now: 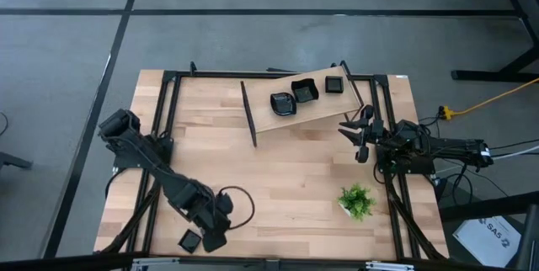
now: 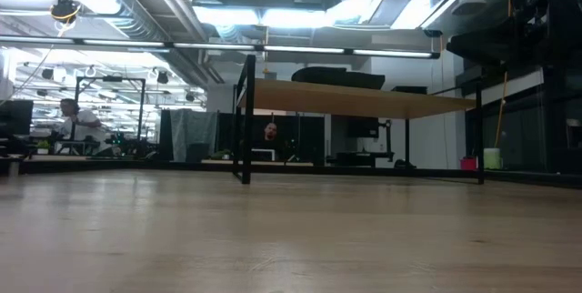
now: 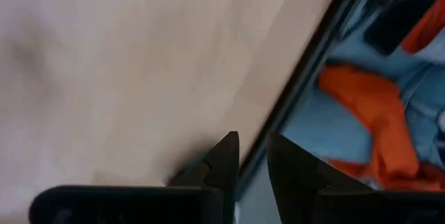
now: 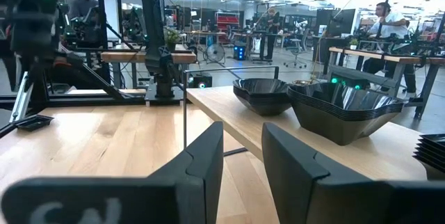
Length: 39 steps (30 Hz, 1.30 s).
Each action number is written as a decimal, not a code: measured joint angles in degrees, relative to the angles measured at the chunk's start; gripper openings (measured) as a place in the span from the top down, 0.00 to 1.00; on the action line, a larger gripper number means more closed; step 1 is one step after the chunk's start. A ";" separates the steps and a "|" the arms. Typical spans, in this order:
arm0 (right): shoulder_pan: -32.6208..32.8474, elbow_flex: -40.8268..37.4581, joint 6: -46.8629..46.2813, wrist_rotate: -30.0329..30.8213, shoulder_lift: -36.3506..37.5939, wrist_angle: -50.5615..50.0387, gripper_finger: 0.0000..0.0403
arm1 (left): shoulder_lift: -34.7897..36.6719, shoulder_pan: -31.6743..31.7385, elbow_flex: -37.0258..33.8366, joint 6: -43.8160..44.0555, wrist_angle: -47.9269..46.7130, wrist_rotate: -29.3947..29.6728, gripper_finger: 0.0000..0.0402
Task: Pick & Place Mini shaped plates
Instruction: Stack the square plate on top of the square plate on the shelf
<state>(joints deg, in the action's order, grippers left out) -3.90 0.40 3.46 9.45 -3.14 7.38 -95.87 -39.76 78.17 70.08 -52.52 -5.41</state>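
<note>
**Both grippers empty, plates on raised shelf**

My right gripper (image 4: pixel 242 156) hovers beside the raised wooden shelf (image 1: pixel 324 111), fingers slightly apart, holding nothing. Three stacks of mini shaped plates (image 1: pixel 305 90) sit just ahead of it. My left gripper (image 3: pixel 252 163), narrowly parted and empty, is at the table's near edge, one plate (image 1: pixel 189 241) just beside it.

Left hand (image 1: pixel 210 239) low (near edge), right hand (image 1: pixel 360 140) raised, both slightly parted

- three stacks of glossy black plates on the raised shelf: wavy-edged stack (image 1: pixel 282 103), deep squarish stack (image 1: pixel 304 91), flat square stack (image 1: pixel 335 85)
- one square plate (image 1: pixel 189 241) lies alone, flat, at the table's near-left edge
</note>
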 joint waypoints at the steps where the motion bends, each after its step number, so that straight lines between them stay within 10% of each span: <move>1: 0.00 0.00 0.00 -0.02 0.00 0.00 0.75 | -0.89 -0.44 0.00 1.37 -0.01 -2.02 0.83; 18: 0.01 0.00 0.00 -0.01 0.00 0.02 0.75 | -12.40 -7.98 0.00 38.21 9.35 -15.81 0.83; 39: 0.00 0.00 0.00 0.00 0.00 0.00 0.75 | -16.58 -8.20 0.00 43.30 4.74 -10.16 0.83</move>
<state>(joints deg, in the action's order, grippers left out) -3.90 0.40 3.46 9.45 -3.14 7.38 -112.46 -47.97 78.17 113.38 -47.78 -15.57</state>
